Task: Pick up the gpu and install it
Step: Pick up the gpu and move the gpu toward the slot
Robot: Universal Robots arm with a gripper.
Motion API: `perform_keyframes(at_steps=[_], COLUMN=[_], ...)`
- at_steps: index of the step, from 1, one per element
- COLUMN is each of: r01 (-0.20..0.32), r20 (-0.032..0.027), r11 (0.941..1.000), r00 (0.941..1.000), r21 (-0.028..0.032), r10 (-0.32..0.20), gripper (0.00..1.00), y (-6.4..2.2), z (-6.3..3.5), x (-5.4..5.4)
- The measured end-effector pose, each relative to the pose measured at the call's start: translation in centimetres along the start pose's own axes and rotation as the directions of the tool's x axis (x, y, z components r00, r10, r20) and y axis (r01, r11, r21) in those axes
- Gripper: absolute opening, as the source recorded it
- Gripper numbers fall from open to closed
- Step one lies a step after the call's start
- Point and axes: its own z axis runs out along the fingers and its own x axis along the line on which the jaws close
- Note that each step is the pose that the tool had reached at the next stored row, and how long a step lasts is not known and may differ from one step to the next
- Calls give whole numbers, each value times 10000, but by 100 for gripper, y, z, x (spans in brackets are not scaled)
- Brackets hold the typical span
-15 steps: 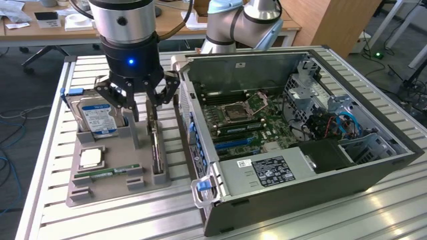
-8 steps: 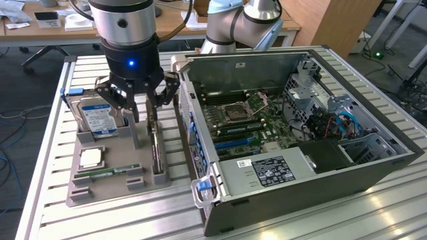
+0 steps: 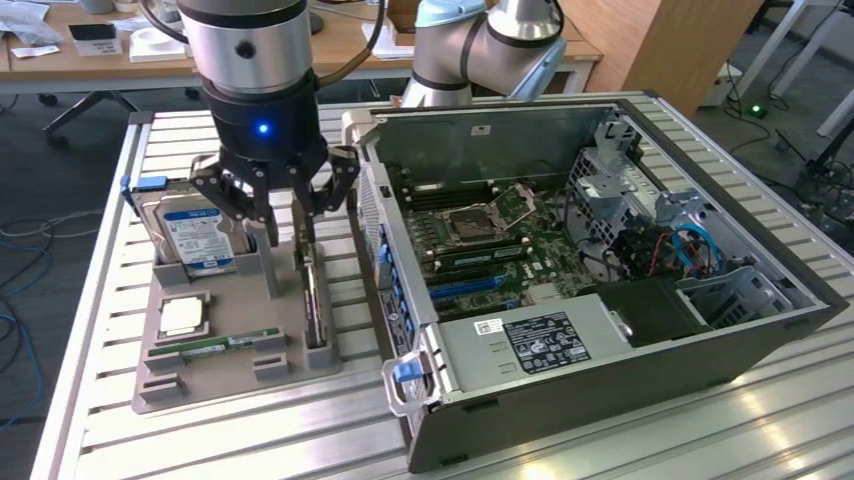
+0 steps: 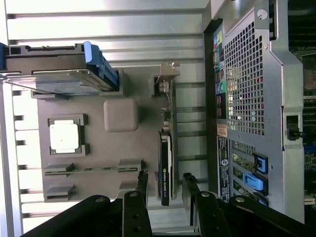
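The gpu (image 3: 312, 300) stands on edge in a slot of the grey holder tray (image 3: 227, 385), on the side nearest the computer case. In the wrist view the gpu (image 4: 166, 133) appears edge-on, with its black shroud towards the gripper and its silver bracket at the far end. My gripper (image 3: 286, 232) hangs directly over the card, open. Its two dark fingers (image 4: 141, 178) stand one on each side of the gpu's shroud end without touching it, and the gripper (image 4: 165, 177) holds nothing.
The tray also carries a hard drive (image 3: 195, 236) with a blue label, a processor chip (image 3: 183, 316) and a memory stick (image 3: 214, 346). The open computer case (image 3: 694, 330) lies close beside the tray, its motherboard (image 3: 487, 235) exposed. The lower part of my arm (image 3: 481, 40) stands at the back edge of the slatted table (image 3: 240, 440).
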Motion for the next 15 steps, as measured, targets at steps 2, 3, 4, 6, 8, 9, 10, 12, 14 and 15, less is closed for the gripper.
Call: perform_keyframes(at_steps=[2, 3, 4, 6, 8, 9, 10, 12, 14, 15], r01=[0, 0, 0, 0, 0, 0, 0, 0, 0, -1], r20=[-1, -1, -2, -1, 0, 0, 3, 0, 0, -1], r11=[10000, 10000, 10000, 10000, 10000, 10000, 10000, 10000, 10000, 10000], r00=[10000, 10000, 10000, 10000, 10000, 10000, 10000, 10000, 10000, 10000], r21=[1, 1, 2, 1, 1, 0, -3, 0, 0, 1], r10=[0, 0, 0, 0, 0, 0, 0, 0, 0, 1], gripper=[42, 42, 42, 42, 42, 42, 42, 42, 42, 42], y=[0, 0, 0, 0, 0, 0, 0, -1, -2, -2], z=[6, 6, 6, 7, 7, 9, 15, 27, 43, 51], x=[0, 0, 0, 0, 0, 0, 0, 1, 1, 1])
